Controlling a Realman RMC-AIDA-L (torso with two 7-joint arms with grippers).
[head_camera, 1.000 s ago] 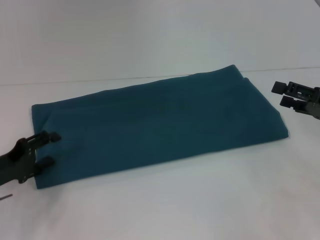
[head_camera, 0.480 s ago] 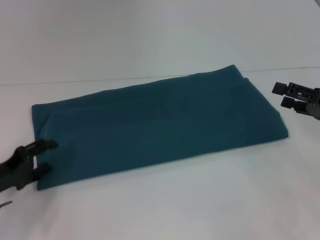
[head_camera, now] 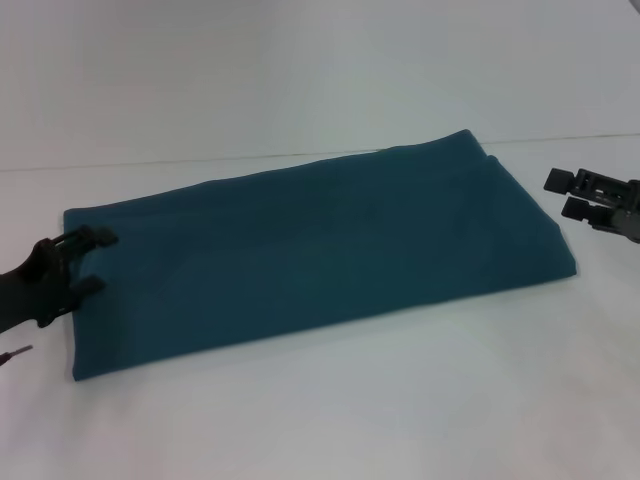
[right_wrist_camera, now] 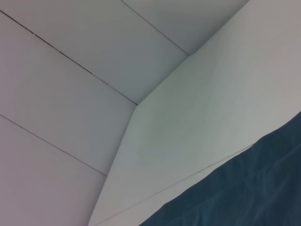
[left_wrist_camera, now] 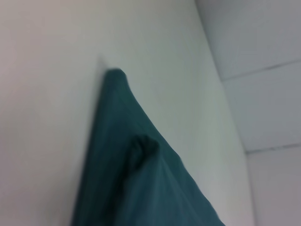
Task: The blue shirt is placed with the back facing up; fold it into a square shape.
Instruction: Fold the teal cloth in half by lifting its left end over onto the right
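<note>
Shirt: the large dark teal-blue T-shirt of soft knit fabric (head_camera: 310,255) lies flat on the white desk (head_camera: 400,400), folded into a long band with no sleeves showing. It stretches between the two tools, one short end at the left tool, the other short end near the right tool.

Shirt surface: plain, smooth, a few shallow creases; a layered edge shows at the far corner on the right tool's side.

Left tool: the black left tool (head_camera: 92,261) sits at the shirt's short end on the robot's left, fingertips over the cloth edge. Its two fingers stand apart, one above the other in the head view, with teal cloth visible between them; whether they touch the fabric cannot be told.

Left wrist view: the shirt (left_wrist_camera: 127,165) runs away from the camera as a narrowing teal wedge on the desk (left_wrist_camera: 47,94); a small raised fold or bump sits on its top layer. The tool's own fingers are not seen here.

Right tool: the black right tool (head_camera: 568,194) hangs just off the shirt's other short end, apart from the cloth, over bare desk. Its fingers are spread with a clear gap and hold nothing.

Right wrist view: a corner of the teal shirt (right_wrist_camera: 244,188) fills the lower part, with the white desk surface (right_wrist_camera: 197,108) beyond it and pale panelled wall (right_wrist_camera: 70,70) behind.
</note>
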